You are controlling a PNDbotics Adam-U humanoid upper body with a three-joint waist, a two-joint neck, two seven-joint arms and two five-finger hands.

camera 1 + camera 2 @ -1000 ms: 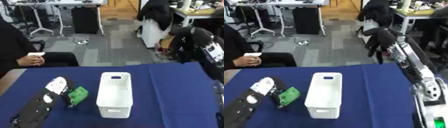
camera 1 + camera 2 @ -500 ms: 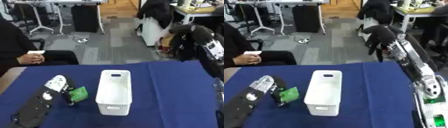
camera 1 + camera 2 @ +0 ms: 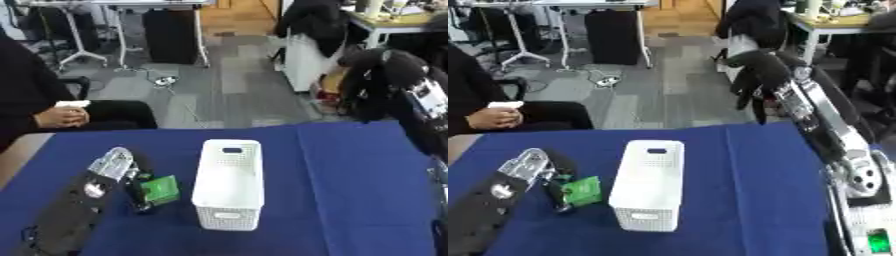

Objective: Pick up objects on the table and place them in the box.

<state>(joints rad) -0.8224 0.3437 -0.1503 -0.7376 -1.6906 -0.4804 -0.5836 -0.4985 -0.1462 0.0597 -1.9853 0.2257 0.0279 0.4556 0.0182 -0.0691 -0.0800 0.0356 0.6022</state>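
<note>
Two hands show in the views. The left hand (image 3: 140,192) comes in from the lower left across the blue table (image 3: 350,190), its black arm lying along the cloth, and its fingers curl round a green packet (image 3: 161,189), pinching it at the packet's left edge. The packet sits low over the cloth, just beside the left wall of the box (image 3: 229,190); whether it touches the cloth cannot be told. The box is a white perforated bin, long and narrow, standing upright near the middle of the table with its open top facing up and a handle slot at its far end. Nothing can be seen inside it from here.

The right hand (image 3: 759,82) hangs high at the right, well above the table, fingers relaxed and pointing downward, holding nothing. Its silver and black forearm runs down toward the lower right corner of the right eye view.

At the far left edge a person sits beyond the table, a hand (image 3: 61,116) holding a small white thing, well apart from the box and packet.
</note>
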